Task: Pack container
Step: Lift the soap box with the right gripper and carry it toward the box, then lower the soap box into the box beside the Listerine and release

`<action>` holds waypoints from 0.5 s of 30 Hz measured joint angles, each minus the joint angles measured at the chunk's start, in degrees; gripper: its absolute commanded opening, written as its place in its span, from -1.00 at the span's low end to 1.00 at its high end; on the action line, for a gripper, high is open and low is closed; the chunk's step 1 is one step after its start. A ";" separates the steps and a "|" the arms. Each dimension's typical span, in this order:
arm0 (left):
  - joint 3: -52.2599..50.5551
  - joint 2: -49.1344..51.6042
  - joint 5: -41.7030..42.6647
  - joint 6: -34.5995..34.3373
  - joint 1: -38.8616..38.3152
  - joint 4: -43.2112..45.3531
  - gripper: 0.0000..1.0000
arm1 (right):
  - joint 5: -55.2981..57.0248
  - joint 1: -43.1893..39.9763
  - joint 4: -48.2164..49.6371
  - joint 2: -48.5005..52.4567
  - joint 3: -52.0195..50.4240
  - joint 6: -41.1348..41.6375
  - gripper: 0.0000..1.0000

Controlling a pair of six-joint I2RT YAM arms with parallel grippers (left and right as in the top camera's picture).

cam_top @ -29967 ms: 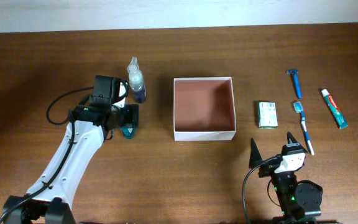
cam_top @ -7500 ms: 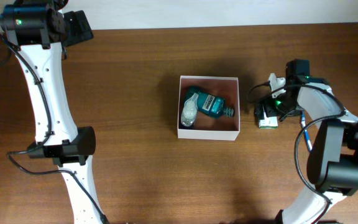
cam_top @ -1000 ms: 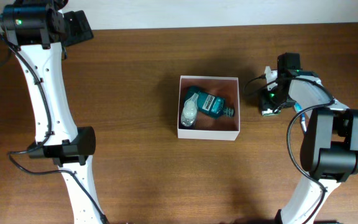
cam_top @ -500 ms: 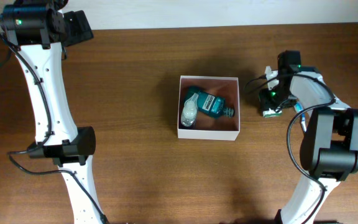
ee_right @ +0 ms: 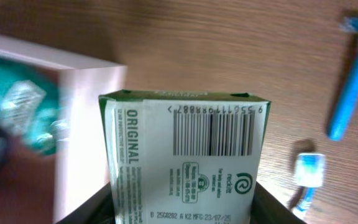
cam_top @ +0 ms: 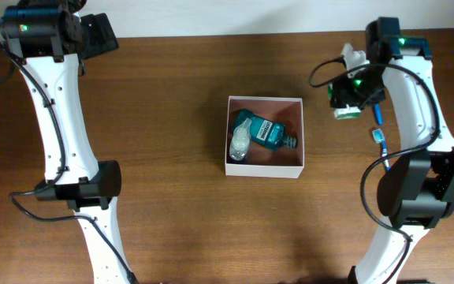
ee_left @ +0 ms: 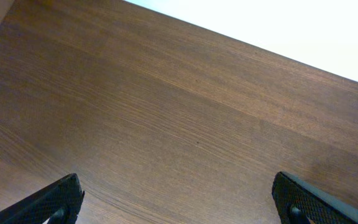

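Gripping boxy green-white packet (ee_right: 184, 155) | R tool (cam_top: 347, 104) | container (cam_top: 264, 171) sq, thin-walled

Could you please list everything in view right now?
container: one, white walls, pinkish inside, table centre.
mouthwash bottle: one, teal, inside container.
spray bottle: one, clear, inside container.
packet: one, green-white, held right of container.
razor: one, blue, table right.
toothbrush: one, blue-white head, table right.
table: one, brown wood.
left gripper: one, black jaws open, far-left.
right gripper: one, jaws shut on packet.
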 measured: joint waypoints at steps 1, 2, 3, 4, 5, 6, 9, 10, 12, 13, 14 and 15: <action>0.00 0.00 0.00 0.00 -0.02 0.00 0.99 | -0.76 0.81 -1.33 0.00 1.40 0.00 0.01; 0.00 0.00 0.00 0.00 0.00 0.00 0.99 | -1.44 1.84 -2.75 0.00 2.84 0.11 0.01; 0.00 0.00 0.00 -0.02 0.00 0.00 0.99 | -1.88 2.86 -3.87 0.00 3.98 0.42 0.01; 0.00 0.00 0.00 -0.02 -0.02 0.00 0.99 | -2.36 3.87 -4.85 0.00 4.98 0.81 0.01; 0.00 0.00 0.00 -0.02 0.00 0.00 0.99 | -2.78 4.96 -5.75 0.00 5.79 1.18 0.01; 0.00 0.00 0.00 -0.02 0.00 0.00 0.99 | -3.10 5.99 -6.54 0.00 6.43 1.64 0.01; 0.00 0.00 0.00 0.00 0.00 0.00 0.99 | -3.96 8.70 -8.33 0.00 7.13 3.52 0.01; 0.00 0.00 0.00 0.00 0.00 0.00 0.99 | -4.09 9.53 -9.11 0.00 7.13 4.20 0.01; 0.00 0.00 0.00 -0.02 0.00 0.00 0.99 | -4.22 10.49 -10.19 0.00 7.13 5.18 0.01; 0.00 0.00 0.00 -0.02 0.00 0.00 0.99 | -4.22 10.93 -10.58 0.00 7.13 5.64 0.01; 0.00 0.00 -0.02 0.00 0.00 0.00 0.99 | -4.26 11.37 -10.88 0.00 7.13 5.97 0.01; 0.00 0.00 0.00 -0.02 0.00 0.00 0.99 | -4.26 11.69 -11.37 0.00 7.13 6.16 0.01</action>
